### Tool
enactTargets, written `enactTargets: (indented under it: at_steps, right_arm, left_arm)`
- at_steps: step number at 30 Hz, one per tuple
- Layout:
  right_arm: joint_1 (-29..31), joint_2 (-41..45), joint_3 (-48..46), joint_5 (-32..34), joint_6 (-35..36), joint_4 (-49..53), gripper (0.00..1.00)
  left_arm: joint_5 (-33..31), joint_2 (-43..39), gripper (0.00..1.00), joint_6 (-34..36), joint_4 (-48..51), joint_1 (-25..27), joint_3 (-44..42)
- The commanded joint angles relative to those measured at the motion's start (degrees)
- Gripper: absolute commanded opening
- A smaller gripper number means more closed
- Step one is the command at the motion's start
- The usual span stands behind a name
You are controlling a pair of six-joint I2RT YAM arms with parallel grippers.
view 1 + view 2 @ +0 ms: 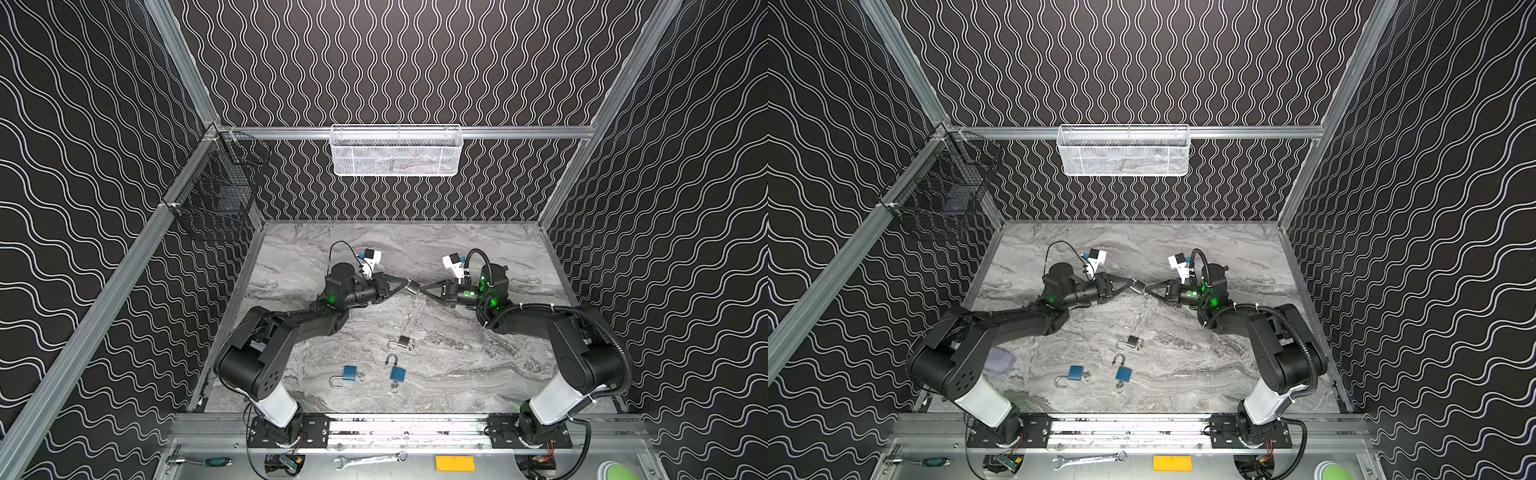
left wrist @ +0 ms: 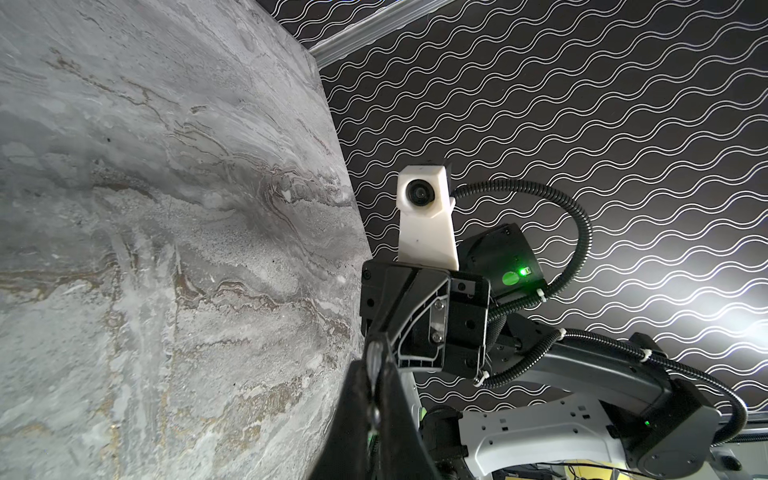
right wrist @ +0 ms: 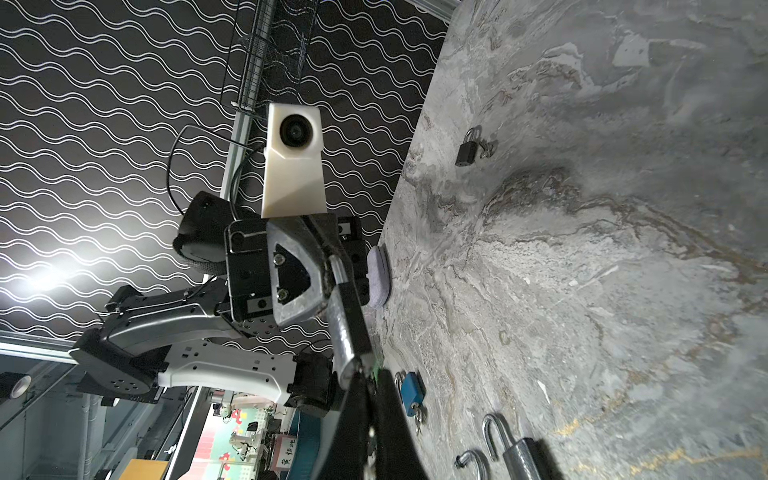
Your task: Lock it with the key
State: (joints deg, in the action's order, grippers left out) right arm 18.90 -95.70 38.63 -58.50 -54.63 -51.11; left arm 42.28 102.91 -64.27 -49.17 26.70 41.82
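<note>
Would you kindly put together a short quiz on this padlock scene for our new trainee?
1. The grey padlock lying on the table has its shackle: A) swung open, B) clicked shut, C) missing.
2. True or false: the left gripper is open and empty.
3. What colour is the mesh basket hanging on the back rail?
Key: 1 A. 2 False: it is shut on a second padlock. 3 White.
</note>
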Motion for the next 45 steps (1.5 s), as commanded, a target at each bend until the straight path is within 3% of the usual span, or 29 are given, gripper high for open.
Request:
enactTargets:
  at_steps: [1,13,25,27,29,32,36,40,42,45]
  right_arm:
    - [0.2,-0.2,-0.3,0.0,-0.5,-2.8,0.0]
    - [0.1,1.0,-1.1,2.2,1.6,1.9,0.0]
    - [-0.9,2.1,-1.5,3.4,2.9,4.1,0.0]
    - [-1.8,2.9,-1.2,3.5,4.7,7.1,0.0]
    - [-3.3,4.5,-0.4,4.2,8.3,13.7,0.0]
    - [-5.4,7.2,2.9,5.9,16.6,27.9,0.0]
    - [-7.4,8.8,7.3,8.9,26.2,44.5,0.0]
    - [-9.9,9.3,6.9,8.5,28.2,47.9,0.0]
    - [-11.0,9.4,6.0,7.7,27.9,47.7,0.0]
    - [-11.9,9.7,4.0,6.4,27.5,45.9,0.0]
  left_arm:
    - [-0.5,-0.6,0.0,0.1,-3.9,-0.1,-0.2]
    - [-1.3,-2.1,0.0,-0.2,-5.3,-1.2,-1.6]
    - [1.6,-5.8,0.0,1.2,-1.9,-6.1,-4.1]
    - [3.4,-6.3,0.0,3.3,4.2,-7.7,-3.2]
    - [3.7,-6.8,0.0,9.0,16.9,-9.5,-0.5]
    - [2.5,-6.2,0.0,19.0,36.8,-12.1,5.3]
    - [0.6,-2.3,0.0,28.9,53.3,-14.2,14.5]
    - [-3.9,5.8,0.0,40.9,72.0,-14.9,27.9]
    - [-6.7,10.0,0.0,44.9,77.8,-15.2,33.1]
    - [-6.1,16.1,0.0,48.3,81.7,-16.6,39.7]
